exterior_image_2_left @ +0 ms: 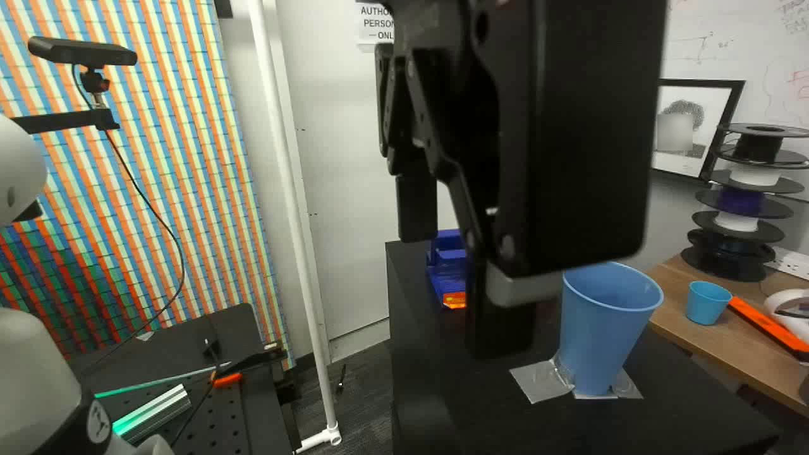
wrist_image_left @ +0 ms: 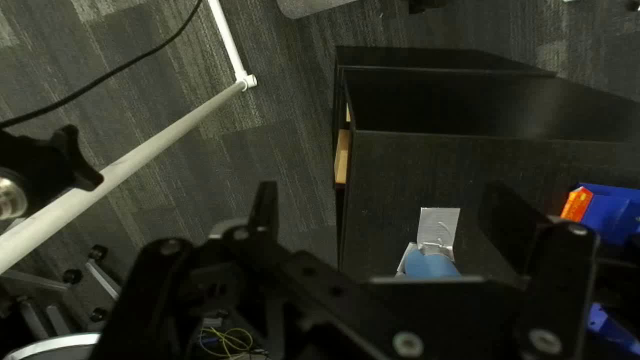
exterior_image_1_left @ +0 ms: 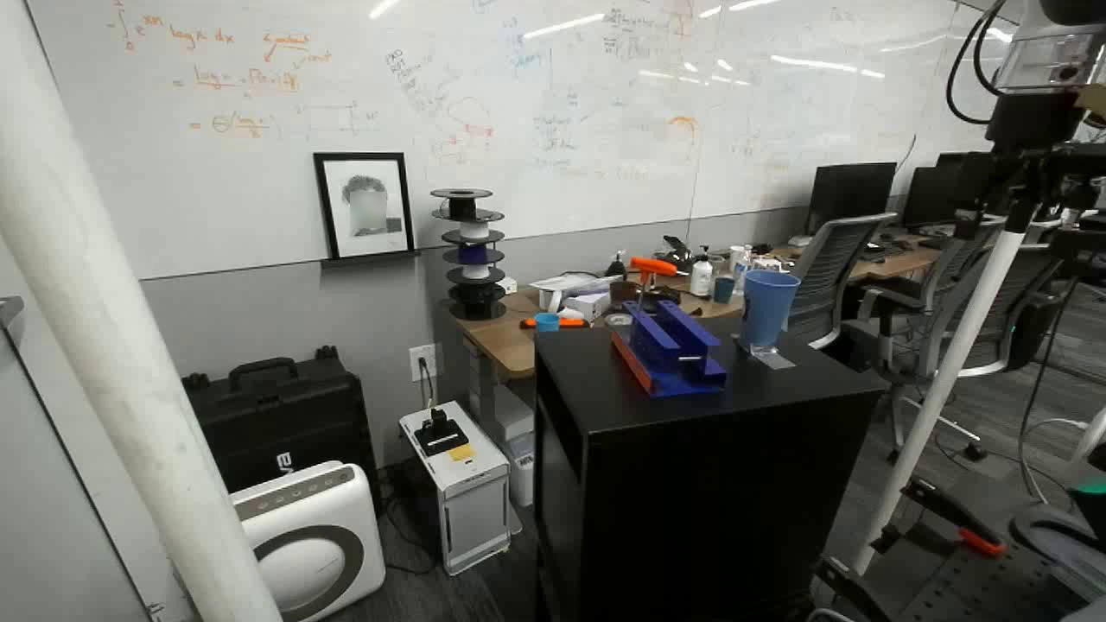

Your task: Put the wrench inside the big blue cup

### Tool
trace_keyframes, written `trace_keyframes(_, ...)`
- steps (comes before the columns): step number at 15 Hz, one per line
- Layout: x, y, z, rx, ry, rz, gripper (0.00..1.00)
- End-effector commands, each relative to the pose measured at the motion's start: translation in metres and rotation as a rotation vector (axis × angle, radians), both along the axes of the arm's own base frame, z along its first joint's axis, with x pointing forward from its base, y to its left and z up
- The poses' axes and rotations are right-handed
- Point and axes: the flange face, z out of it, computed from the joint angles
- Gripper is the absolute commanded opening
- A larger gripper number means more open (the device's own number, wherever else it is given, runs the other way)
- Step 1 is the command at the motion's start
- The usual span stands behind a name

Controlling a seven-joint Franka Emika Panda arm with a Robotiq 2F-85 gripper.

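Note:
The wrench (exterior_image_1_left: pixel 654 266), with an orange T-shaped handle and a thin shaft, appears to stand upright in a blue holder (exterior_image_1_left: pixel 674 341) in an exterior view. I do not see it in the wrist view or the remaining exterior view. The big blue cup (exterior_image_1_left: pixel 767 307) stands upright on the black cabinet, taped down at its base. It also shows in an exterior view (exterior_image_2_left: pixel 603 328) and partly in the wrist view (wrist_image_left: pixel 431 264), where the gripper body hides most of it. My gripper (wrist_image_left: pixel 385 210) is open and empty, raised above the cabinet; it also shows large in an exterior view (exterior_image_2_left: pixel 458 270).
The black cabinet (exterior_image_1_left: pixel 717 510) bears the holder and cup; the holder (wrist_image_left: pixel 612 212) lies right in the wrist view. A wooden desk (exterior_image_2_left: pixel 676 328) behind holds a small blue cup (exterior_image_2_left: pixel 708 303) and clutter. A white pole (wrist_image_left: pixel 165 137) stands beside the cabinet.

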Motion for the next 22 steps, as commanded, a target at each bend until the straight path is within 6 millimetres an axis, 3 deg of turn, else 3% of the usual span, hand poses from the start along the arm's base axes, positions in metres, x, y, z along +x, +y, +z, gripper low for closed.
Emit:
trace_keyframes(1,0.0,0.0,0.001,-0.001,-0.002,0.0,1.0)
trace_keyframes(7,0.0,0.0,0.004,-0.003,-0.007,0.0,1.0)
trace_keyframes(9,0.021,0.004,0.007,-0.028,-0.066,-0.004,1.0)
trace_keyframes(12,0.075,0.028,0.019,-0.074,-0.17,0.049,1.0)
trace_keyframes(16,0.157,0.075,0.027,-0.074,-0.296,0.123,1.0)
trace_keyframes(20,0.235,0.126,0.014,0.047,-0.293,0.263,1.0)
trace_keyframes(22,0.263,0.15,0.002,0.148,-0.26,0.338,1.0)
